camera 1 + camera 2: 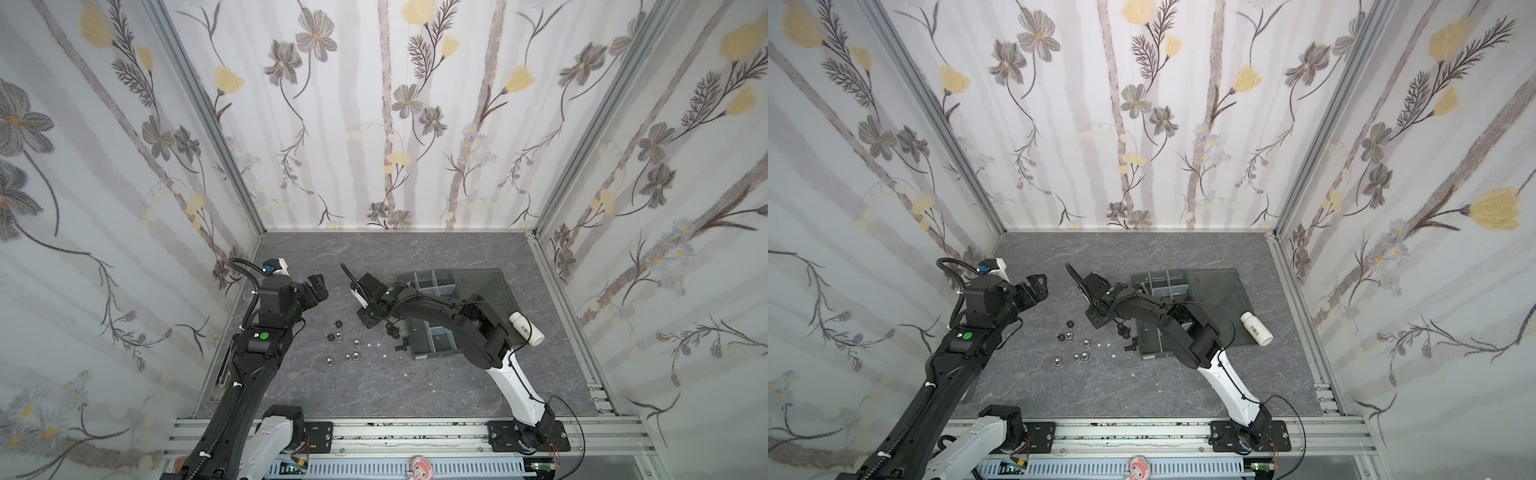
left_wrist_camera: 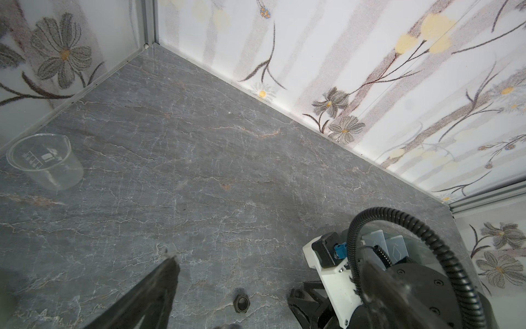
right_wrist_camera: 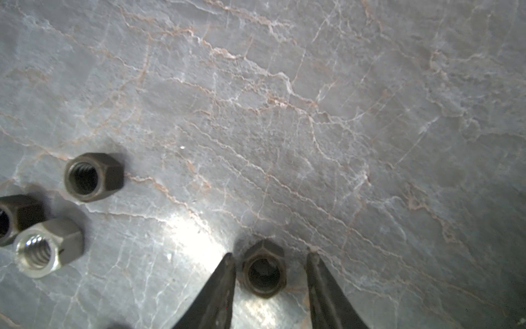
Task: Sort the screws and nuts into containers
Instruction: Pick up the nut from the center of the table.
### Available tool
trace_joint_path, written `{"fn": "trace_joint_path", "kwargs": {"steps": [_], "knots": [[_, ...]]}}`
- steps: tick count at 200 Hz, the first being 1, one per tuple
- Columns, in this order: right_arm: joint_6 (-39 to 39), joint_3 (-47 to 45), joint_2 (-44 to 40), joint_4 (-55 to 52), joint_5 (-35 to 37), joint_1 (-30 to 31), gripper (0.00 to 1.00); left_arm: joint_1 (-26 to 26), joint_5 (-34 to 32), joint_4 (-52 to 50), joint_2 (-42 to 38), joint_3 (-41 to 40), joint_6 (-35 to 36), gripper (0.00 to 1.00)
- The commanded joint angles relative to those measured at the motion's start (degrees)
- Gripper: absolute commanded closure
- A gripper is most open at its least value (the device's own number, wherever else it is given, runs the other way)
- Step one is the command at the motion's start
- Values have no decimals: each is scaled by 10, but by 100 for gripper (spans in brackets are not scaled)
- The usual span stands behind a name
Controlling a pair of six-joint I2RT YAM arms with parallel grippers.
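Top views are showing the grey marble table carrying the containers, an opened organizer box lying right of centre. Loose nuts are lying scattered left of it, mid-table, and no screws are showing clearly. Over the far-left table the left gripper is hanging, spread wide and holding nothing. Just left of the box the right gripper is reaching down, straddling one black nut that is lying hole-up on the table. Its fingers are standing narrowly apart on either side, not visibly pressing it, so nothing is being gripped yet. That nut is looking light, rigid and slick-sided. I am judging opposite flats the place to pinch, squarely, since a corner grip is risking it squirting out.
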Motion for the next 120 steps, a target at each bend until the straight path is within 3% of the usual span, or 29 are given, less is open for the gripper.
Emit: {"fn": "trace_joint_path", "kwargs": {"steps": [1, 120], "knots": [[-8, 4, 7, -14, 4, 0, 58, 2, 3, 15, 0, -2, -9, 0], [-2, 7, 2, -17, -21, -3, 78, 5, 7, 16, 0, -3, -10, 0]]}}
